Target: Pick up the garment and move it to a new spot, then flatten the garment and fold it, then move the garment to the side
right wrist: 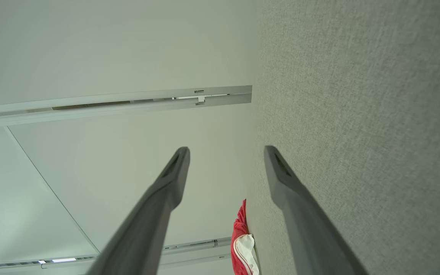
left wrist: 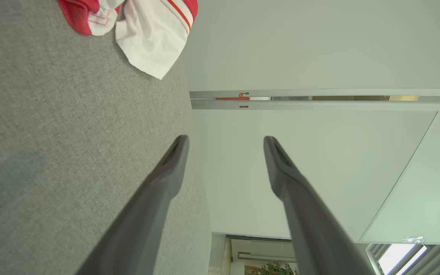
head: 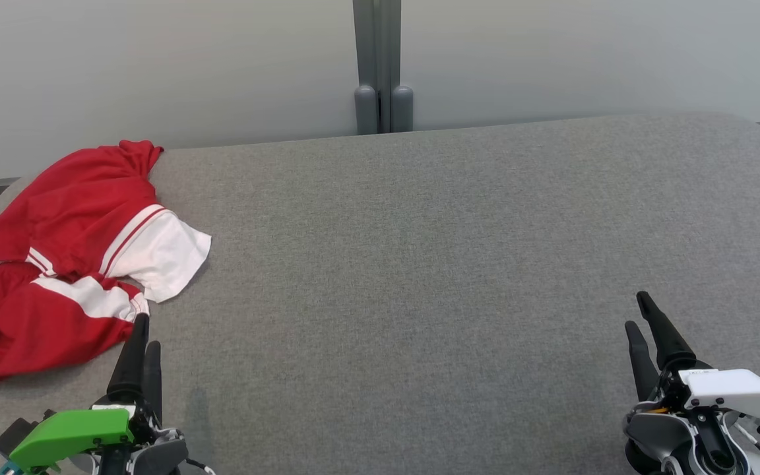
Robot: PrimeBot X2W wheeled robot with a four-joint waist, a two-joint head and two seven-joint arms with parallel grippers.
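At the left edge of the bench (head: pixel 419 264) the garment (head: pixel 57 264) lies crumpled, stretching from near-left to far-right. The left claw (head: pixel 147 330), released, sits just beside its near hem and is the nearer one. The right claw (head: pixel 636 310), also released, is well apart.

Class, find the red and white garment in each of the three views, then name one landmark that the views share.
Head view: the garment lies crumpled at the left edge, about mid-height.
Left wrist view: the garment is at the top edge, left of centre.
Right wrist view: the garment is at the bottom edge, just right of centre.
Shared landmark: the grey fabric surface that it lies on.
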